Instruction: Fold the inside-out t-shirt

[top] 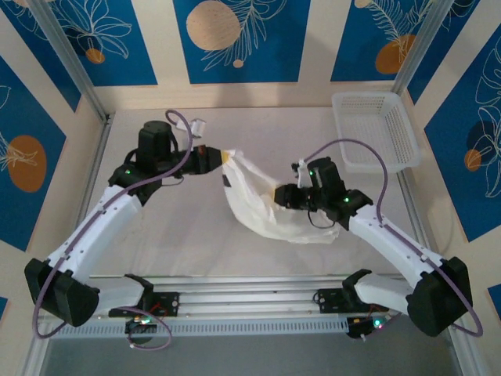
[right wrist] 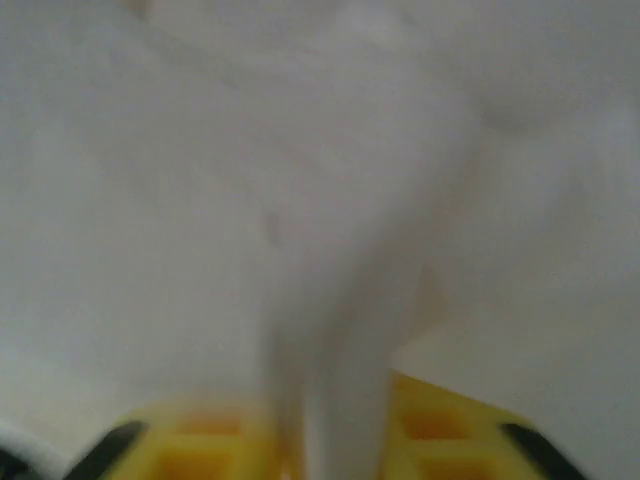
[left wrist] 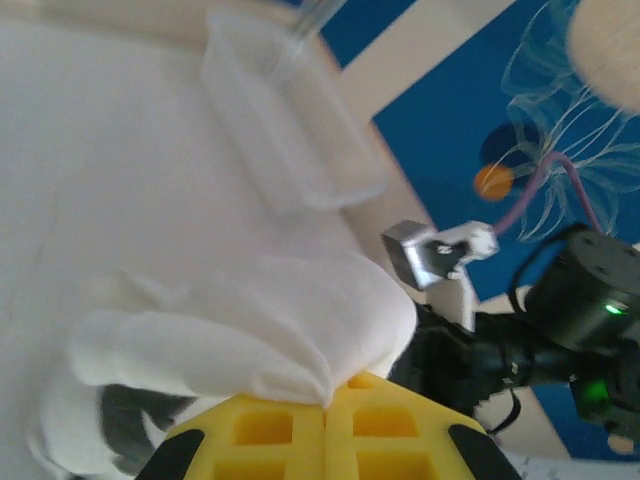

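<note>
The left arm holds the white t-shirt [top: 252, 205], bunched and strung between the two arms, near the lattice basket [top: 374, 129] on its table-centre side. The left gripper [left wrist: 325, 405] is pinched tight on cloth; the right gripper is partly open around it. No fold is visible; spreading and folding seemingly remain.

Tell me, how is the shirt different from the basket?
The t-shirt is soft and crumpled; the basket keeps a boxy lattice shape. The t-shirt is pinched by the left gripper; the basket sits untouched at the far right. Both are white.
</note>
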You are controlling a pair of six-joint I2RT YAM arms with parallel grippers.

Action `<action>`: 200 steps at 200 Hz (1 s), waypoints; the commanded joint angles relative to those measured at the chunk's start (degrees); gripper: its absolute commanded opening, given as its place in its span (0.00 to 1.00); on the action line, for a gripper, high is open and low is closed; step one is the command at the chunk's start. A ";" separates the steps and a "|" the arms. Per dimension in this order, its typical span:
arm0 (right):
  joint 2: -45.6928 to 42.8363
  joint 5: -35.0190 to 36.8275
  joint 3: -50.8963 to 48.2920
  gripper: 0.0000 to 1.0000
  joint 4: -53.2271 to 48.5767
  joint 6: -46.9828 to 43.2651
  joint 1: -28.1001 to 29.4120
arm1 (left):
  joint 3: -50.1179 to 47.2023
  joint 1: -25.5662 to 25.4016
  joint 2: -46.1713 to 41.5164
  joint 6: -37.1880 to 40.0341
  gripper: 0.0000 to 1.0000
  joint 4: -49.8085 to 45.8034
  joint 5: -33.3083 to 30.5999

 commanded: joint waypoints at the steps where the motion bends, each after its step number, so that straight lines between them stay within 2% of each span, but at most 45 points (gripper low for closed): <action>1: -8.46 -2.88 1.34 0.48 4.66 -2.24 1.63 | -0.57 -2.06 -2.85 1.12 0.00 8.36 6.72; 13: -10.59 -2.39 1.18 0.57 7.26 -6.31 3.21 | -0.43 -2.71 -2.49 2.03 0.00 8.26 7.89; 24: -11.23 -1.28 1.72 0.61 8.68 -9.65 4.29 | 0.13 -3.13 -2.15 2.83 0.00 7.90 8.69; 57: -7.60 4.41 2.51 0.62 15.43 -15.44 5.66 | 1.84 -4.30 -1.97 4.34 0.00 8.46 10.69; 75: -4.30 1.34 2.60 0.61 20.36 -19.04 6.16 | 2.44 -4.76 -2.12 4.79 0.00 8.02 10.55; 96: 0.99 -1.28 4.56 0.61 21.63 -21.07 6.64 | 2.37 -4.98 -2.36 5.10 0.00 7.65 10.63; 116: 4.13 0.24 5.96 0.52 21.92 -21.52 7.00 | 2.35 -5.02 -2.75 5.56 0.00 6.71 10.44; 132: 5.27 -3.35 6.41 0.50 22.79 -21.68 7.08 | 2.31 -5.02 -2.99 5.97 0.00 6.23 10.35; 140: 5.91 -5.73 6.66 0.42 22.64 -21.69 7.22 | 2.55 -5.02 -3.08 6.38 0.00 5.71 10.07; 147: 6.37 -7.05 7.11 0.27 21.69 -21.74 7.42 | 2.66 -5.02 -3.23 7.03 0.00 4.80 9.28; 154: 6.38 -7.47 7.62 0.10 20.64 -20.66 7.40 | 3.02 -5.02 -3.45 8.14 0.00 2.81 6.87; 160: 5.87 -8.04 7.78 0.00 20.30 -19.03 7.00 | 3.66 -5.02 -3.65 9.51 0.00 -0.21 3.00; 185: -0.48 -11.72 7.82 0.00 19.31 -11.61 5.78 | 6.36 -4.46 -3.15 15.20 0.00 -18.40 -26.38; 192: -2.39 -12.09 8.03 0.00 18.61 -9.54 5.77 | 5.43 -3.72 -2.41 16.56 0.00 -19.93 -29.98; 200: -4.30 -12.26 8.26 0.00 17.73 -7.36 5.60 | 3.55 -2.75 -1.11 18.26 0.00 -19.79 -29.81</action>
